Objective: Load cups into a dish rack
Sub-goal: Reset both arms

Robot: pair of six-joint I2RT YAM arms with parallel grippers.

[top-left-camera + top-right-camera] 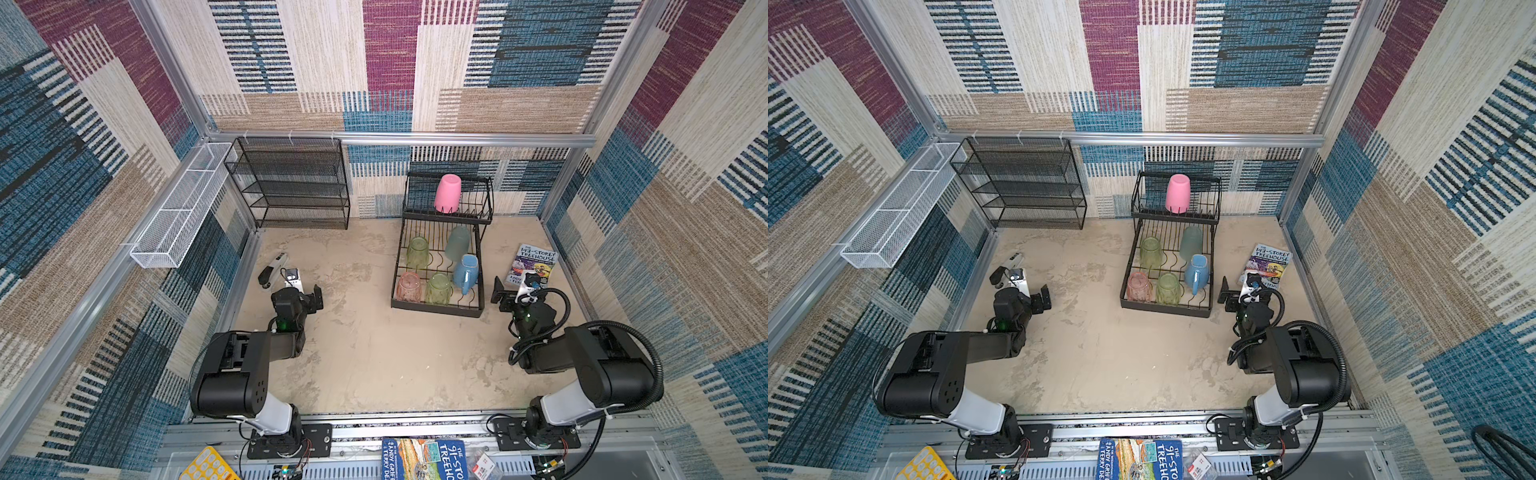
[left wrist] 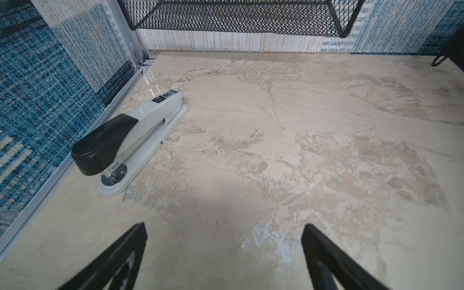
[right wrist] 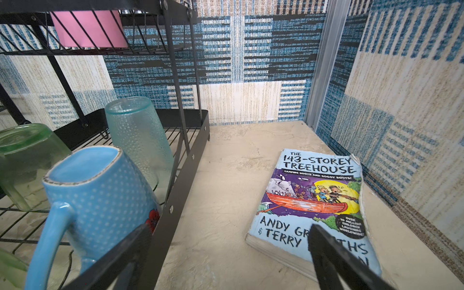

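The black wire dish rack (image 1: 436, 308) stands at the back right. An opaque pink cup (image 1: 448, 193) sits upside down in its upper basket. In the lower tray, all upside down, are a green tumbler (image 1: 417, 252), a teal tumbler (image 1: 457, 243), a light-blue mug (image 1: 466, 272), a peach-pink tumbler (image 1: 409, 287) and a second green tumbler (image 1: 438, 289). My right gripper (image 3: 229, 226) is open and empty, just right of the rack beside the mug (image 3: 100, 188). My left gripper (image 2: 224, 226) is open and empty over bare table, far left of the rack.
A grey and black stapler (image 2: 130, 140) lies by the left wall ahead of the left gripper. A paperback book (image 3: 313, 195) lies right of the rack under the right gripper's outer finger. A black mesh shelf unit (image 1: 291, 183) and a white mesh basket (image 1: 183, 208) hang on the walls back left.
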